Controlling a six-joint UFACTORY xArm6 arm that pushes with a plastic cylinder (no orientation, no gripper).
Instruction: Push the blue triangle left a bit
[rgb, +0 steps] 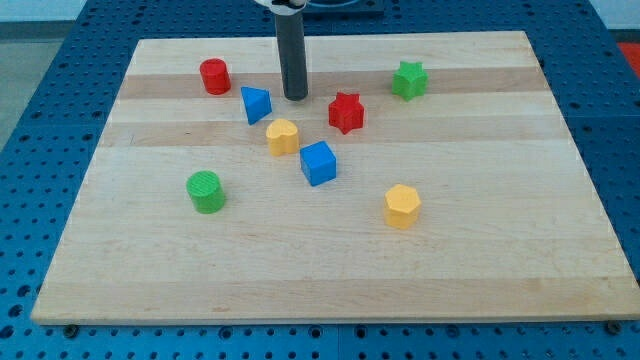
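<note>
The blue triangle lies on the wooden board, toward the view's upper left of centre. My tip stands just to the triangle's right, a small gap apart from it. The dark rod rises straight up from there to the view's top.
A red cylinder sits left of the triangle. A yellow heart-like block and a blue cube lie below it. A red star, a green star, a green cylinder and a yellow hexagon lie further off.
</note>
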